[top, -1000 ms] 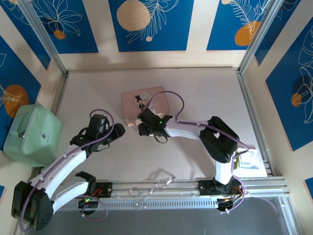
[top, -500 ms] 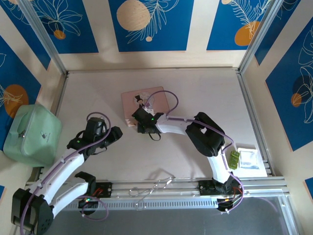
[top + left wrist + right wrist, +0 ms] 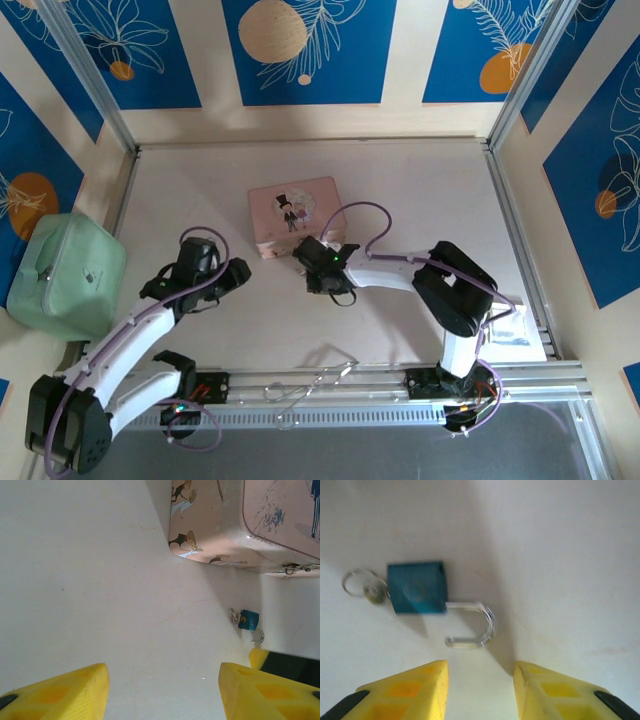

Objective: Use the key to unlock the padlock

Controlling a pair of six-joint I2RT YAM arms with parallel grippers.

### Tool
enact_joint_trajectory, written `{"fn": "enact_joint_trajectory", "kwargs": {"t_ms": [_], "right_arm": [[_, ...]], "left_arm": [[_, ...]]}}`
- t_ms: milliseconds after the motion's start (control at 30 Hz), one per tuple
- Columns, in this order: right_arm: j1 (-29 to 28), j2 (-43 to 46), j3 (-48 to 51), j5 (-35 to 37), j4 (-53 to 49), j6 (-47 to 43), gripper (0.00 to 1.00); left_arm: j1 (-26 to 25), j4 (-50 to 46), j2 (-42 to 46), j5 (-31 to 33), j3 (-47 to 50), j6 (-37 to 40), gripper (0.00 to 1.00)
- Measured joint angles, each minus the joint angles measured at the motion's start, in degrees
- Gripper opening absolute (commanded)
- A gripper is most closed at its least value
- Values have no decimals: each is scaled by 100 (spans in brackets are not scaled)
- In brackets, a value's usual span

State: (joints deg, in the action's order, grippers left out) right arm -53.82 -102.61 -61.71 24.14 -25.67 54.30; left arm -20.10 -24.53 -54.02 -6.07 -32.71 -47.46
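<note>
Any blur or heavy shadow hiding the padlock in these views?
Right wrist: the padlock is slightly soft, its shackle faint against the pale table, shadow across the top. Left wrist: sharp, the pink tin shades the surface beside it. Top external: crisp, evenly lit.

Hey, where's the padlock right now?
The padlock lies on the table, just ahead of the right gripper in its wrist view, close to the pink tin.

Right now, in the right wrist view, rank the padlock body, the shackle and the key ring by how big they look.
1. Padlock body
2. Shackle, swung open, looking only a little smaller than the body
3. Key ring, clearly smallest

All three lie flat on the table, so nearness hardly skews the order.
</note>
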Motion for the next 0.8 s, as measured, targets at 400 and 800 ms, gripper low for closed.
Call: {"fn": "enact_joint_trajectory", "kwargs": {"t_ms": [400, 800], "right_arm": [[-535, 3936, -149, 1388, -667, -1491, 79], [2590, 6354, 3536, 2052, 962, -3587, 84]], "left_arm": [[138, -603, -216, 254, -1578, 892, 84], [439, 1786, -1174, 3974, -398, 3405, 99]]}}
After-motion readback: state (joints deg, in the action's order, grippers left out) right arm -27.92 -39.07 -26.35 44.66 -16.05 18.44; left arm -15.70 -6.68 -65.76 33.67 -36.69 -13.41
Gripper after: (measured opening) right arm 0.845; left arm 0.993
